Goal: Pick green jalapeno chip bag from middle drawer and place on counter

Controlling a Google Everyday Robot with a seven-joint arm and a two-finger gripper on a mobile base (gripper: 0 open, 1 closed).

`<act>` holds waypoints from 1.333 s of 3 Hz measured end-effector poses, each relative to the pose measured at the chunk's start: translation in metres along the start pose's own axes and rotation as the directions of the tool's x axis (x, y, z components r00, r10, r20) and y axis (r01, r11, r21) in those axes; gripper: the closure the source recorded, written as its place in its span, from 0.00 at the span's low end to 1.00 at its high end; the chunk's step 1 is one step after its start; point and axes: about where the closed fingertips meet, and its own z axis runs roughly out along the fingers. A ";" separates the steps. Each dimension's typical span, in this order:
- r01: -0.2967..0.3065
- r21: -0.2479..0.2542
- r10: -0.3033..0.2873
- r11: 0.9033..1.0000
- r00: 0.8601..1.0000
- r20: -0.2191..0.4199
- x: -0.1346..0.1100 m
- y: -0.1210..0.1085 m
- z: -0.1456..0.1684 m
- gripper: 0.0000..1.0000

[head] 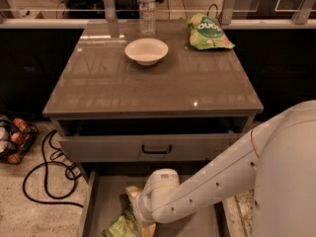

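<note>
The green jalapeno chip bag [120,226] lies in the open middle drawer [106,203], near its front left, partly cut off by the bottom edge of the view. My gripper [136,212] reaches down into the drawer on the white arm and sits right over the bag's right end, hiding that part of it. Whether it is touching or holding the bag cannot be told. The glossy grey-brown counter [197,85] tops the cabinet above.
On the counter stand a white bowl [146,50], a clear water bottle [147,9] and a paler green bag [207,32] at the back right. The drawer front with a black handle [156,149] juts out above the middle drawer. Black cables [47,174] and a wire basket [12,138] lie on the floor at left.
</note>
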 end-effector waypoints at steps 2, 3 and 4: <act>-0.033 -0.033 0.033 0.999 0.999 -0.004 -0.025 0.041 0.061 0.00; 0.009 -0.019 -0.009 1.000 1.000 0.004 -0.041 0.049 0.094 0.00; 0.029 -0.013 -0.029 0.999 1.000 0.005 -0.040 0.050 0.097 0.18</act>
